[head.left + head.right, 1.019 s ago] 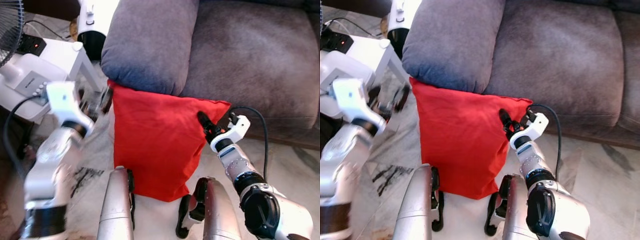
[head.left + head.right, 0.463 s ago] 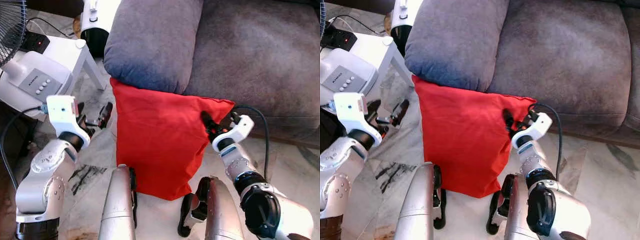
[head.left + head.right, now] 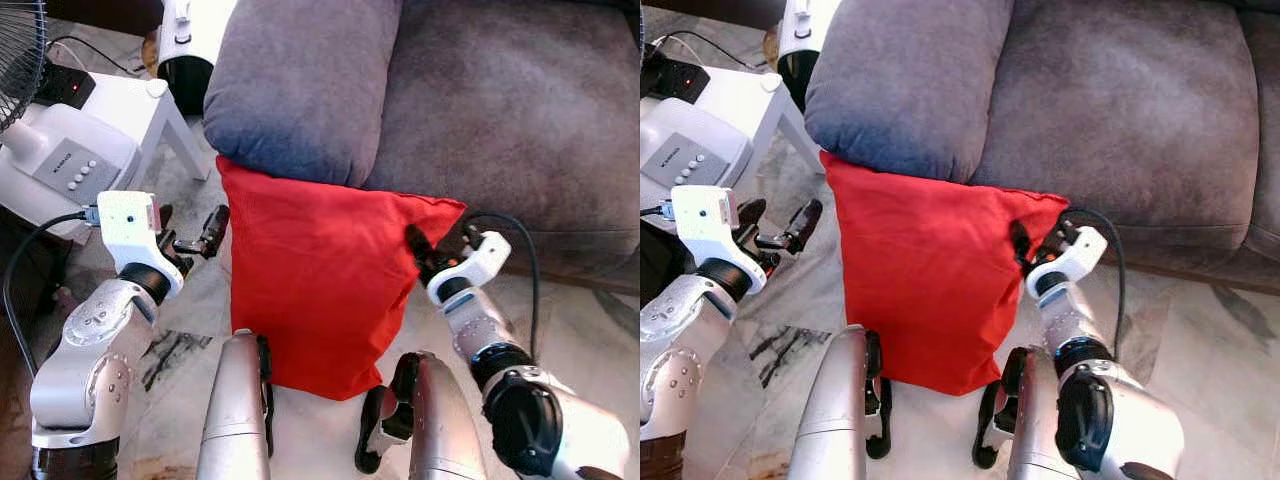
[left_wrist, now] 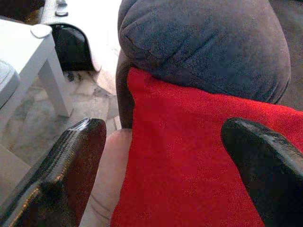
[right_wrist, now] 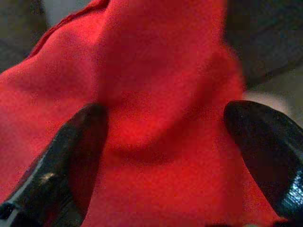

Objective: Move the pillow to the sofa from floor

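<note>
A red pillow [image 3: 315, 285] stands on the pale marble floor [image 3: 590, 320], leaning against the front of the grey sofa [image 3: 500, 110], its top edge tucked under the sofa's overhanging armrest cushion [image 3: 295, 85]. The right gripper [image 3: 432, 258] presses spread fingers into the pillow's upper right corner, red cloth bulging between them. The left gripper [image 3: 190, 228], fingers wide apart, hovers just beside the pillow's upper left edge. A white side table [image 3: 120, 110] and a fan [image 3: 25, 60] stand by the sofa's left end.

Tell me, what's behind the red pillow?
The red pillow leans on the grey sofa; a grey cushion overhangs its top edge. The sofa's front behind it is covered.
</note>
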Available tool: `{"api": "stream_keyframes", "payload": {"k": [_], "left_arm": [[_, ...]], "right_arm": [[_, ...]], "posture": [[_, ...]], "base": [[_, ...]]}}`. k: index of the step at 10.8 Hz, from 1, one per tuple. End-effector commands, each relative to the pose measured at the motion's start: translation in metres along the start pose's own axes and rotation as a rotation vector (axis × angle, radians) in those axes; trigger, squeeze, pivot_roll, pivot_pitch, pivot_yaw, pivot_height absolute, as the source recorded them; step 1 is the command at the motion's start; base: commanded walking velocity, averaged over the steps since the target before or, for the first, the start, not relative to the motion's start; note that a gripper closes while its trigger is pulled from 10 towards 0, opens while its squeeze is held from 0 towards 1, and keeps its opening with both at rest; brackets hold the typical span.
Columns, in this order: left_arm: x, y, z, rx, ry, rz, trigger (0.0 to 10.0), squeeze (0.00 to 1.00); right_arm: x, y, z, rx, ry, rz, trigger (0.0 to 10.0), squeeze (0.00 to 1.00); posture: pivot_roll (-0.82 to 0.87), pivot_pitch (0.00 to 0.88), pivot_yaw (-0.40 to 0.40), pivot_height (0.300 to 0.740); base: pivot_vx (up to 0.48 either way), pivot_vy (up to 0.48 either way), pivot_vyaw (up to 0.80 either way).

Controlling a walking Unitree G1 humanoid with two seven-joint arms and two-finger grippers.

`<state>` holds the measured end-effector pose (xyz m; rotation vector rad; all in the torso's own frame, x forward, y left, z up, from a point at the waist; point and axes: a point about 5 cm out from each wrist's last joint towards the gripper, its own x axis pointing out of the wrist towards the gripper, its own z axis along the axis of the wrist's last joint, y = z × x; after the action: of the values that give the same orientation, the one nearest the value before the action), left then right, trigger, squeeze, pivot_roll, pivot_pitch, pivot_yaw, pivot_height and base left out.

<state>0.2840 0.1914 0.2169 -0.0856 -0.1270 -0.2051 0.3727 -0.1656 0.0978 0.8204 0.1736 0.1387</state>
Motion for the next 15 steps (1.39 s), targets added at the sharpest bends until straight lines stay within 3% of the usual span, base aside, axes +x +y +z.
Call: {"api": "stream_keyframes", "payload": {"k": [1, 5, 6, 15], "left_arm": [[-0.006, 0.0, 0.001, 0.009, 0.004, -0.003, 10.0, 0.0], [-0.008, 0.0, 0.002, 0.006, 0.006, 0.004, 10.0, 0.0], [-0.008, -0.001, 0.001, 0.006, 0.008, 0.002, 10.0, 0.0], [-0.005, -0.004, -0.002, -0.015, 0.012, 0.0, 10.0, 0.0]], "right_arm": [[-0.002, 0.0, -0.014, 0.042, 0.042, 0.022, 10.0, 0.0], [-0.001, 0.008, -0.028, 0.068, 0.073, 0.05, 9.8, 0.0], [-0.001, 0.008, -0.031, 0.078, 0.081, 0.061, 0.0, 0.0], [-0.005, 0.005, -0.036, 0.108, 0.083, 0.076, 0.0, 0.0]], "posture": [[0.37, 0.489, 0.025, 0.594], [0.38, 0.491, 0.027, 0.594], [0.38, 0.491, 0.026, 0.594], [0.36, 0.499, 0.026, 0.594]], "base": [[0.0, 0.0, 0.0], [0.0, 0.0, 0.0], [0.0, 0.0, 0.0], [0.0, 0.0, 0.0]]}}
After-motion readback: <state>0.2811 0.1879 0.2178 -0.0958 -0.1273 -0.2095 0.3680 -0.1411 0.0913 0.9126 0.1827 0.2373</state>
